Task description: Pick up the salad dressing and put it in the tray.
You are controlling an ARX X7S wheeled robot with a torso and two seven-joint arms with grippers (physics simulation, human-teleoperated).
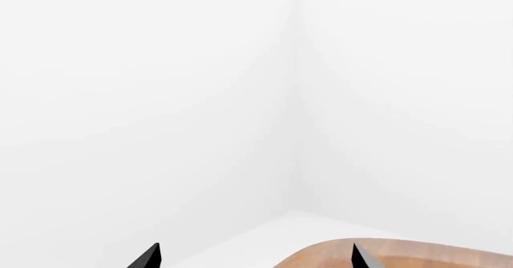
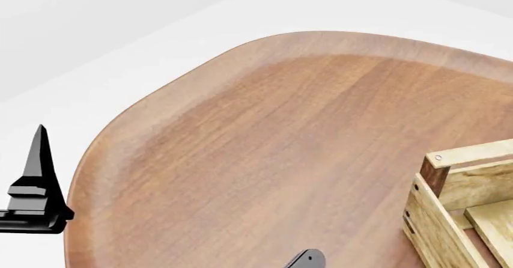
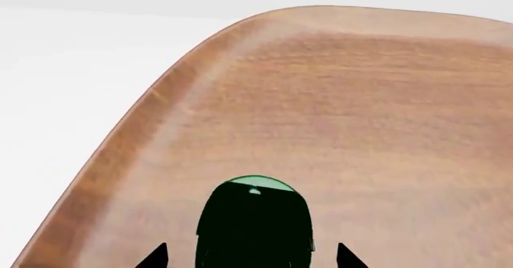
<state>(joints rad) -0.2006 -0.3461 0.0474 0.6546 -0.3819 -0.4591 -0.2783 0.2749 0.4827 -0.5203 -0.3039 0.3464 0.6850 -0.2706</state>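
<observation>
The salad dressing (image 3: 254, 220) is a dark green bottle with a lighter green rim, seen in the right wrist view on the brown table. My right gripper (image 3: 250, 257) is open, a black fingertip on each side of the bottle with a gap to it on both sides. The bottle is out of the head view. The tray (image 2: 449, 220), a light-wood crate with a dark brown corner post, shows only its far left corner at the head view's lower right. My left gripper (image 1: 256, 257) is open and holds nothing, out past the table's left edge.
The rounded wooden table (image 2: 265, 136) has a raised rim. One black left finger (image 2: 38, 160) stands beside its left edge. A small dark part of the right arm (image 2: 306, 259) pokes in at the bottom. White floor and walls lie beyond.
</observation>
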